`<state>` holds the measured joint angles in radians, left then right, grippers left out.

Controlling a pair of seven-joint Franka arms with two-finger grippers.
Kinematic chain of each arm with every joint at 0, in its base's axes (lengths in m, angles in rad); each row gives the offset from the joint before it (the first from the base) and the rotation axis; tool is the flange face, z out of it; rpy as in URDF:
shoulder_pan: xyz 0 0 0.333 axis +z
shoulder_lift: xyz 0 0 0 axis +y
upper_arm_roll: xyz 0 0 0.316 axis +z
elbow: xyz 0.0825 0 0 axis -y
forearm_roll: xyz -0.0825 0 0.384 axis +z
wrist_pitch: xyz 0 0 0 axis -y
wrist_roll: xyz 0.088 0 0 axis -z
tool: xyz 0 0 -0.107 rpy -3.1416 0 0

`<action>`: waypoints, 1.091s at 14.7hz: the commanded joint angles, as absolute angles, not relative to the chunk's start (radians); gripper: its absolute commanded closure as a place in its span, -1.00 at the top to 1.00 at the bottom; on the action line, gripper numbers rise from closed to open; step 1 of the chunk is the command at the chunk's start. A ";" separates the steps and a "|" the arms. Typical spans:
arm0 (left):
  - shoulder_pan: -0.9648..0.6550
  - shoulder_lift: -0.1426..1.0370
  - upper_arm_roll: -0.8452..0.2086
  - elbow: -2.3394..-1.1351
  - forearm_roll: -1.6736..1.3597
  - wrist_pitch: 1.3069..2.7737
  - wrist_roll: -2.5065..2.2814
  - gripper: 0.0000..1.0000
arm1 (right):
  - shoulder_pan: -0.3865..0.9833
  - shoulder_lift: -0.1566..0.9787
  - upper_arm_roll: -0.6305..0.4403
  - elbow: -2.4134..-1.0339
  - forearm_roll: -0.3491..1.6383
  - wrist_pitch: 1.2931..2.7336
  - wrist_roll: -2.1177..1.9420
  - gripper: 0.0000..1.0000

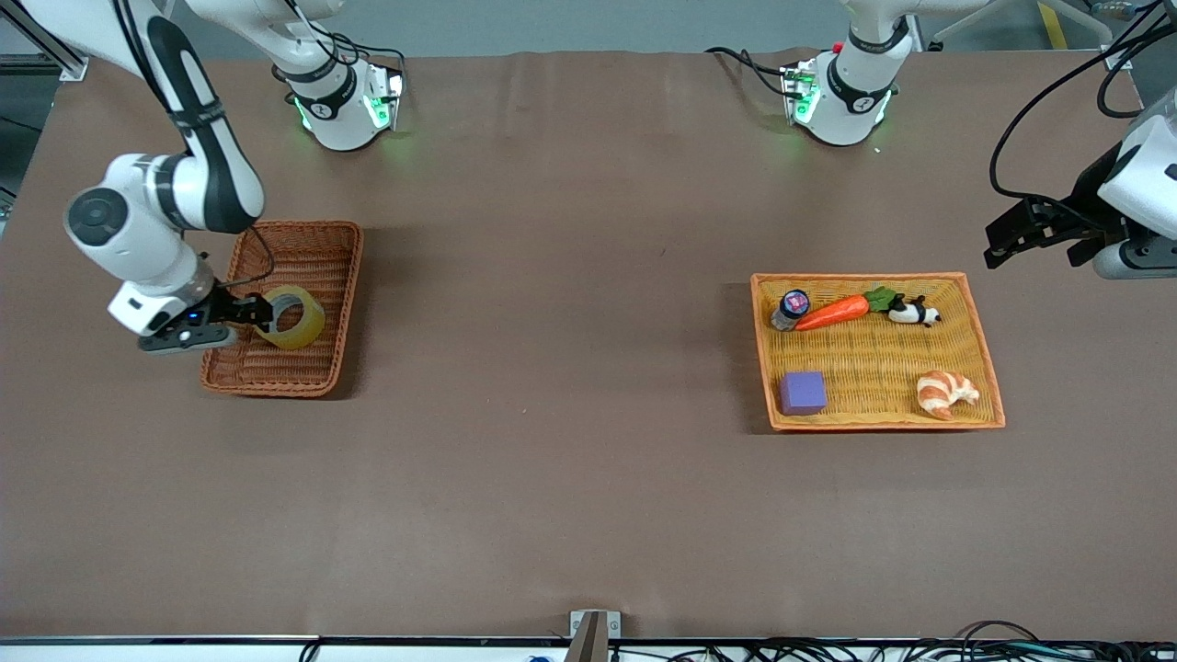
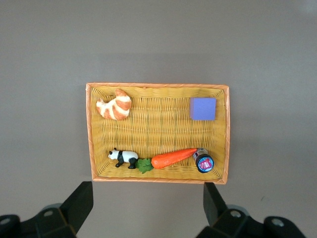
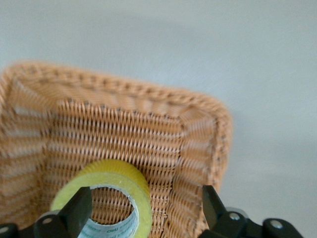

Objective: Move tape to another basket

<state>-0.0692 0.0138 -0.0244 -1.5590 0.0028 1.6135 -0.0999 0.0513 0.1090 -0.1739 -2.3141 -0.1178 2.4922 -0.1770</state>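
The tape is a translucent yellowish ring with a wide central hole and a smooth, glossy band. It stands on edge in the basket, at the middle of the basket's length and about midway across its width. The right wrist view shows the roll partly cut off at the frame edge, with print on its inner core too small to read.

The right pincer is over the basket's rim at the tape. Its black fingers are spread wide with the roll between them, and neither finger is seen pressing on the band. Whether the tape rests on the basket floor is hidden by the roll itself.

The basket is a reddish-brown rectangular wicker piece with raised sides, a tight ribbed weave and a braided rim.

Well apart from the basket, toward the left arm's end of the counter, lies a wider, shallow orange-yellow woven tray. It holds a purple block, a croissant, a carrot, a small panda figure and a small capped jar.

The left pincer waits above bare counter beside the tray, its fingers wide apart and holding nothing. The counter is a matte brown sheet.
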 commanded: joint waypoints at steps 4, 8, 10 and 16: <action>-0.067 0.012 -0.023 -1.548 0.023 1.614 -0.095 0.96 | 0.045 0.020 -0.123 -2.074 -0.115 2.241 -0.066 1.00; -0.067 0.012 -0.021 -1.548 0.023 1.621 -0.095 0.97 | 0.024 0.025 -0.049 -1.826 -0.115 1.954 0.026 1.00; -0.067 0.012 -0.021 -1.548 0.023 1.621 -0.095 0.97 | 0.040 0.029 -0.045 -1.711 -0.112 1.817 0.046 1.00; -0.067 0.012 -0.021 -1.546 0.023 1.618 -0.097 0.97 | 0.040 0.034 -0.043 -1.459 -0.063 1.544 0.032 1.00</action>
<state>-0.0670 0.0138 -0.0225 -1.5562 0.0035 1.6191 -0.0999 0.0452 0.0166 -0.0479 -1.5277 -0.0792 1.6104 0.0290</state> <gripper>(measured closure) 0.013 0.000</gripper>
